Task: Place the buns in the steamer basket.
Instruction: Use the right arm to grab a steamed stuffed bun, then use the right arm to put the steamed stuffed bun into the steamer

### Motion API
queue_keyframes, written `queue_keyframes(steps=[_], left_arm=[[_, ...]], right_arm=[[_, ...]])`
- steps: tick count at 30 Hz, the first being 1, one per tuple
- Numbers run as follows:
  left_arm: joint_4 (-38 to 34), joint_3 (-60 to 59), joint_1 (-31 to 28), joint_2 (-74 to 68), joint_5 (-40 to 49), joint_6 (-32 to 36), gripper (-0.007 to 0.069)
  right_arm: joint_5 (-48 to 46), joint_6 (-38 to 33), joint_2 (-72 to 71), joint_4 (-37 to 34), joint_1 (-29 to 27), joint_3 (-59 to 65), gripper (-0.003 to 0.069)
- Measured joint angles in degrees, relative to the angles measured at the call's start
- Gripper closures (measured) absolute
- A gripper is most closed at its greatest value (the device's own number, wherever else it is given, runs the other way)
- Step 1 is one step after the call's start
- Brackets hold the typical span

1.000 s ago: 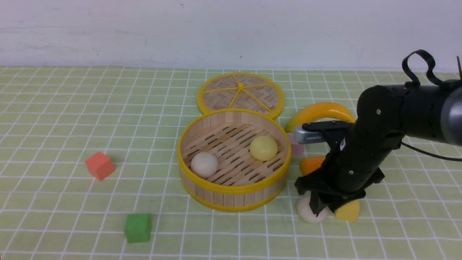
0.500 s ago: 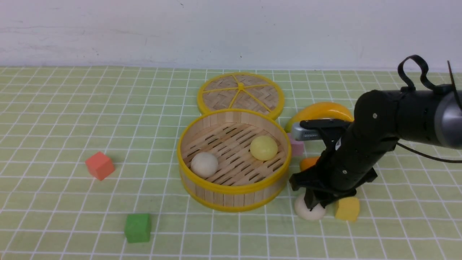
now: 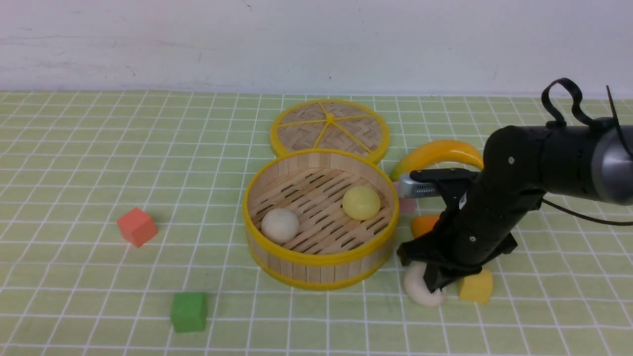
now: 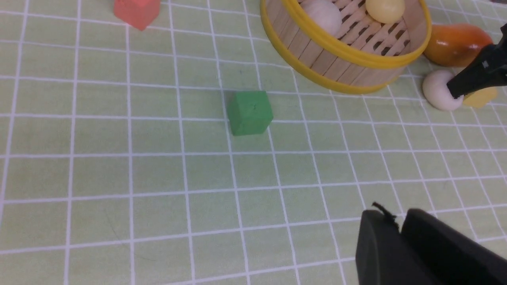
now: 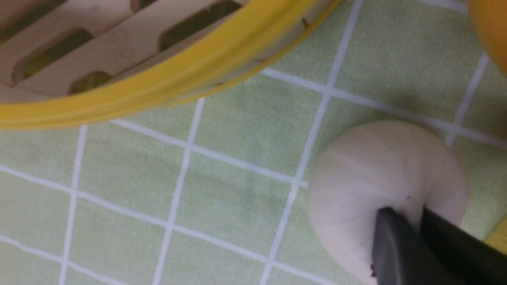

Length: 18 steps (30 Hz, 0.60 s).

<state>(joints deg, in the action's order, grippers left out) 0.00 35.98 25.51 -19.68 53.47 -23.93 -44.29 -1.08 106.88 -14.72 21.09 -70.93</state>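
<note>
We noted the right gripper [image 3: 434, 283] had snapped together, pinching the third bun [image 3: 416, 292] just beside the steamer basket [image 3: 316, 271]; two buns [image 3: 280, 225] inside, lift pending.

Right gripper [image 3: 434, 286] clamped closed, pointing steeply down (held low).

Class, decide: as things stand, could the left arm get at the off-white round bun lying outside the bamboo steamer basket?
Probably not: the right end effector is shut on that off-white round bun, its arm crowding the top.
</note>
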Motion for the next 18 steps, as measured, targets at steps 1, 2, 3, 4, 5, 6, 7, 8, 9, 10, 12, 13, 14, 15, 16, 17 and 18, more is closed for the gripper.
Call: queue_keyframes(steps=[1, 2, 3, 4, 5, 6, 7, 8, 9, 10, 12, 13, 14, 15, 16, 17, 18], left_arm=[[0.0, 0.12, 0.0, 0.21, 0.14, 0.0, 0.0545], [0.0, 0.33, 0.0, 0.57, 0.54, -0.31, 0.0543], [0.0, 0.59, 0.0, 1.03, 0.78, -0.71, 0.0543], [0.0, 0.78, 0.0, 1.94, 0.93, -1.18, 0.0543], [0.0, 0.82, 0.0, 2.44, 0.93, -1.3, 0.0543], [0.0, 0.89, 0.0, 3.67, 1.08, -1.75, 0.0542], [0.0, 0.77, 0.0, 7.32, 1.08, -2.62, 0.054], [0.0, 0.54, 0.0, 9.24, 0.95, -2.81, 0.054], [0.0, 0.38, 0.0, 10.24, 0.93, -2.84, 0.054], [0.0, -0.63, 0.0, 14.44, 0.86, -3.0, 0.0538], [1.29, -2.13, 0.0, 18.35, 0.87, -3.15, 0.0536], [2.05, -3.26, 0.0, 19.89, 1.03, -3.27, 0.0535], [3.31, -4.54, 0.0, 20.5, 1.26, -3.76, 0.0533], [4.39, -5.33, 0.0, 20.75, 1.6, -4.45, 0.0533], [5.47, -6.19, 0.0, 20.75, 2.03, -5.57, 0.0533], [6.74, -6.87, 0.0, 20.75, 2.2, -7.48, 0.0533], [6.74, -6.92, 0.0, 20.75, 2.2, -7.48, 0.0533]], right_arm=[[-0.07, 0.0, -0.34, 0.0, 0.0, 0.0, 0.0657], [-0.11, 0.0, -0.94, 0.0, 0.0, 0.0, 0.0657], [-0.27, 0.0, -1.62, 0.0, 0.0, 0.0, 0.0657], [-0.39, 0.0, -2.52, -0.06, 0.0, 0.0, 0.0657], [-0.4, 0.0, -2.72, -0.06, 0.0, 0.01, 0.0657], [-0.46, -0.06, -3.62, -0.11, 0.0, 0.01, 0.0657], [-0.48, -0.43, -6.2, -0.44, 0.0, 0.01, 0.0657], [-0.48, -0.8, -7.3, -0.77, 0.0, 0.01, 0.0657], [-0.48, -1.14, -7.84, -1.3, 0.0, 0.01, 0.0657], [-0.48, -2.96, -9.74, -3.07, 0.0, 0.01, 0.0657], [-1.39, -5.61, -10.98, -5.96, 0.0, -0.49, 0.0657], [-2.34, -7.51, -11.29, -8.02, 0.0, -1.2, 0.0657], [-3.06, -9.31, -11.33, -10.01, 0.09, -2.1, 0.0657], [-3.47, -10.75, -11.33, -11.83, 0.34, -3.1, 0.0657], [-3.67, -12.39, -11.33, -13.58, 0.95, -4.13, 0.0657], [-3.67, -13.79, -10.91, -14.67, 1.88, -5.22, 0.0657], [-3.61, -14.14, -10.83, -14.9, 2.18, -5.41, 0.0657]])
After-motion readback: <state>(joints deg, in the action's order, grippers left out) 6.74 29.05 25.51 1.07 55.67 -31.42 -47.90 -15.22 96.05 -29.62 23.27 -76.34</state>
